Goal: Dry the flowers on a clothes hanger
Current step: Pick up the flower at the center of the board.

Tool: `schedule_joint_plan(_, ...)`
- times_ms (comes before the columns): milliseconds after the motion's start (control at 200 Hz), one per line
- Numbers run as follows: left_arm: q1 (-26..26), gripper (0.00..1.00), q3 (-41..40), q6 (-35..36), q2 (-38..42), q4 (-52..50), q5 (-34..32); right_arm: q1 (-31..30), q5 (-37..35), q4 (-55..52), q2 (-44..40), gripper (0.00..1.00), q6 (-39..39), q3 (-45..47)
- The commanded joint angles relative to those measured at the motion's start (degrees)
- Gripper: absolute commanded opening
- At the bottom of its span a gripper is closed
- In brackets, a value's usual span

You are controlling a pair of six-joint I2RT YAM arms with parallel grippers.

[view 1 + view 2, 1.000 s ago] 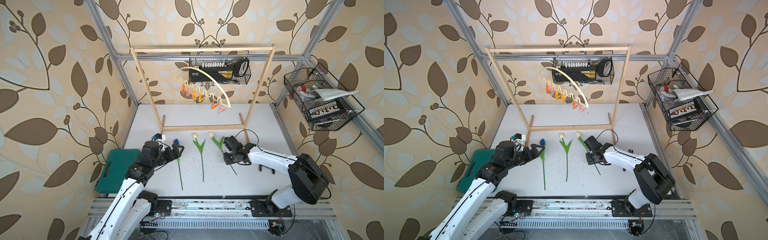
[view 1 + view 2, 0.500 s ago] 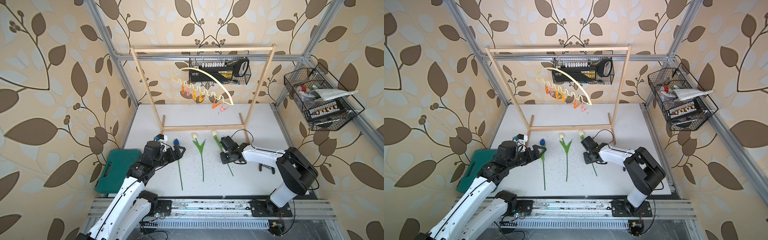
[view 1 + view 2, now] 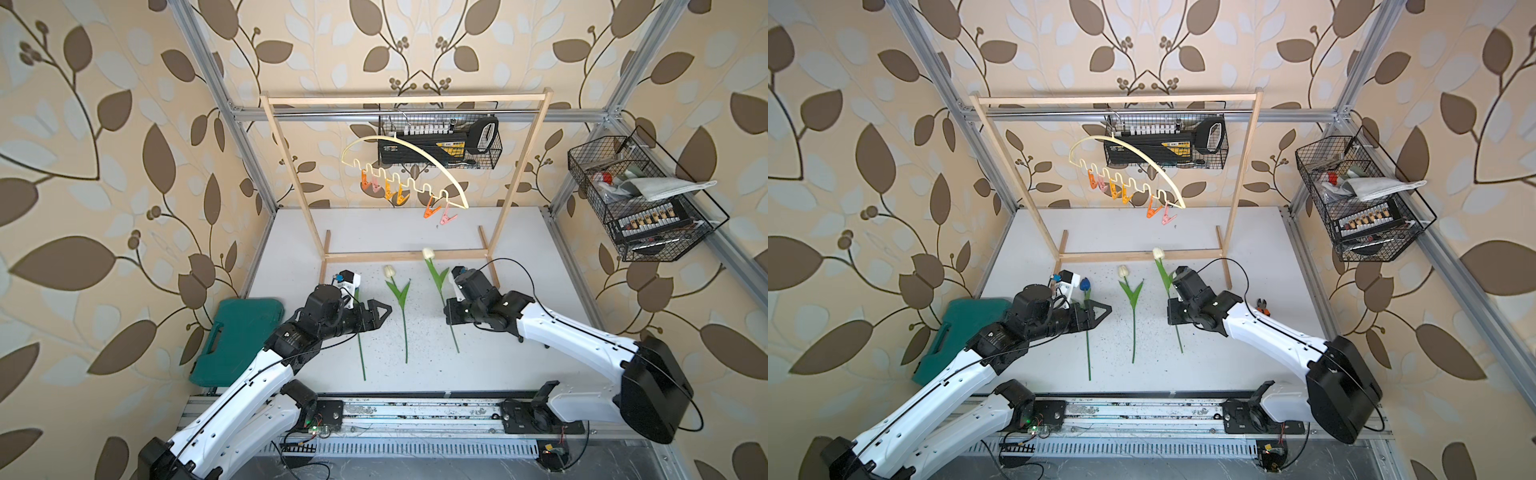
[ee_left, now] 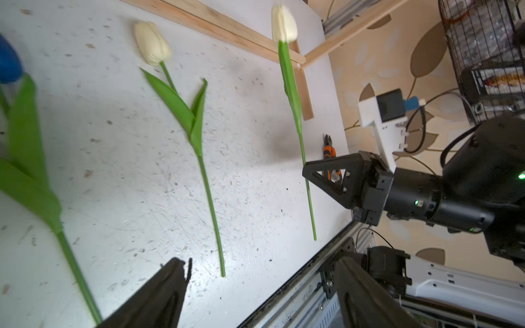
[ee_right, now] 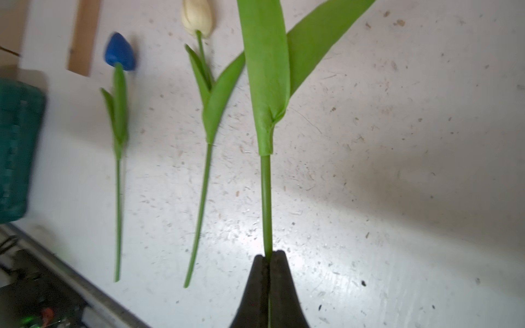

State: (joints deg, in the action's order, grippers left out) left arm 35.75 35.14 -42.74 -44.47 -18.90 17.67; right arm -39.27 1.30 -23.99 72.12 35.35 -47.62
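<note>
Leaf-patterned beige walls (image 3: 83, 166), speckled white tabletop (image 3: 432, 370).

Cannot see the blue tulip (image 3: 362, 361)'s head in a top view: hidden under the left arm, just beside the middle cream tulip (image 3: 401, 297). Loses the held cream tulip (image 5: 266, 198)'s head past the right wrist view's edge. Blurs and crops the green case (image 5: 17, 147), beyond the blue tulip from the middle cream tulip. Cannot tell the wire basket (image 3: 590, 195)'s small contents.
</note>
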Motion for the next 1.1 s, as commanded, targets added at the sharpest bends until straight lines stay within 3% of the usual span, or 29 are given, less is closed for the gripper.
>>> schedule_joint_plan(0, 3.98, 0.81, 2.41, 1.23, -1.38, 4.60, -2.28, 0.29, 3.95, -3.13, -4.13, 0.00, 4.07, 1.40)
schedule_joint_plan(165, 9.00, 0.75, 3.57, 3.03, -5.83, 9.57, -0.93, 3.75, 17.01, -1.74, -6.73, 0.00, 7.07, 3.23)
schedule_joint_plan(280, 12.35, 0.65, 3.60, 3.06, -8.78, 14.62, -1.41, 4.84, 26.35, 8.13, -8.44, 0.00, 14.06, 8.60)
schedule_joint_plan(435, 15.52, 0.60, 3.62, 1.68, -12.20, 20.37, -5.16, 5.16, 34.10, 19.24, -8.92, 0.00, 24.23, 12.64)
schedule_joint_plan(610, 16.72, 0.47, 4.02, -0.22, -15.65, 25.21, -6.32, 5.16, 34.40, 30.40, -10.91, 0.00, 35.33, 16.84)
schedule_joint_plan(760, 18.51, 0.44, 5.70, -0.50, -18.12, 25.62, -8.36, 5.09, 32.95, 37.29, -10.86, 0.00, 42.96, 18.75)
schedule_joint_plan(1095, 19.97, 0.35, 7.58, -0.59, -20.38, 25.42, -11.18, 4.56, 34.38, 41.13, -10.05, 0.00, 45.32, 17.86)
